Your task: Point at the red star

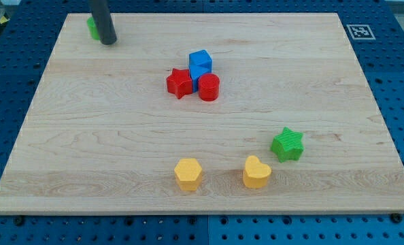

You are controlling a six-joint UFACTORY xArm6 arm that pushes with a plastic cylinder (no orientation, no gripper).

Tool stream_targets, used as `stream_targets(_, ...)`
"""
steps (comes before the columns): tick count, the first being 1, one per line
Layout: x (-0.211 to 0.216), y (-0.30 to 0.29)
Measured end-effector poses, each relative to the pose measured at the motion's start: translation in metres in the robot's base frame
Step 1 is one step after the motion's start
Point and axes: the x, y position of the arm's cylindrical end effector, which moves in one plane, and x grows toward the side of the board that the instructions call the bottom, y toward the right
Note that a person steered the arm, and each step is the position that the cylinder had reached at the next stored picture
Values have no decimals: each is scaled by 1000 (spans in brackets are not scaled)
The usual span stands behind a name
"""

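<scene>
Your target, the red star (pixel 179 83), sits a little above the middle of the wooden board (pixel 120 150), on the left edge of a tight cluster. My tip (pixel 107 42) is far off at the board's top left corner, so the star lies toward the view's right and bottom from it — a long diagonal slide. There are no fingers to speak of here: the arm ends in a plain dark rod, nothing to spread or pinch.

Just beside my tip, on its left and partly hidden behind the rod, is a green block (pixel 92 26) whose shape you cannot make out. The diagonal itself looks bare wood, so I judge nothing blocks the way.

Mind the crowding at the far end — a blue block (pixel 199 65) touches the star on its upper right and a red cylinder (pixel 209 88) presses in on its right. Coming from the left keeps you off both.

Well apart, near the bottom, stand a green star (pixel 287 144), a yellow heart (pixel 256 172) and a yellow hexagon (pixel 188 174).
</scene>
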Motion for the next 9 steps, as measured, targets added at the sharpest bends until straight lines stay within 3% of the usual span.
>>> stream_targets(2, -28, -30)
stream_targets(3, 16, -1)
stream_targets(4, 104, 60)
stream_targets(5, 156, 88)
stream_targets(9, 157, 88)
